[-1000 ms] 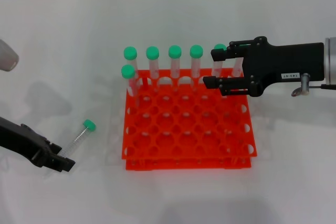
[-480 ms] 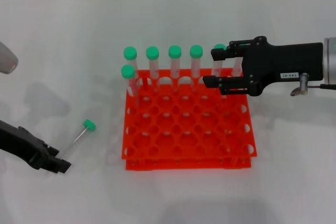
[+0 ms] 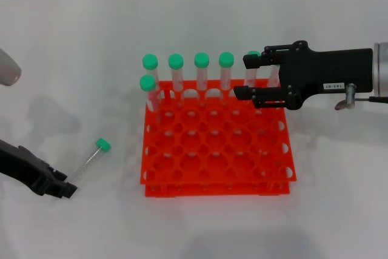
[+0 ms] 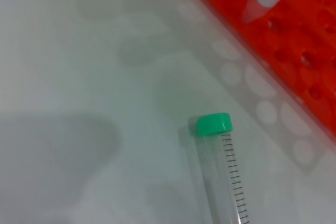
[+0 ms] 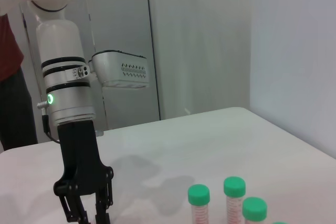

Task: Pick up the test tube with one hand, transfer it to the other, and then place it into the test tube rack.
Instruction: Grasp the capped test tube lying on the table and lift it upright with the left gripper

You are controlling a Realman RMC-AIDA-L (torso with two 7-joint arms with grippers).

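The test tube [image 3: 90, 161] lies on the tabletop [image 3: 73, 59] near its left edge. The left tool [image 3: 65, 190], at the tube's tip, holds nothing; its opening cannot be told. The right tool [image 3: 247, 77] hovers open and empty over the test tube rack [image 3: 215, 150].

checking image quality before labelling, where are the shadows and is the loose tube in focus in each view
Head view: even light, soft grey shadows on the table left of the test tube rack; the test tube is crisp. Left wrist view: the tube's green cap and scale marks are readable, rack edge slightly soft, broad arm shadow beside them. Right wrist view: no loose tube, faint shadows under the left gripper.
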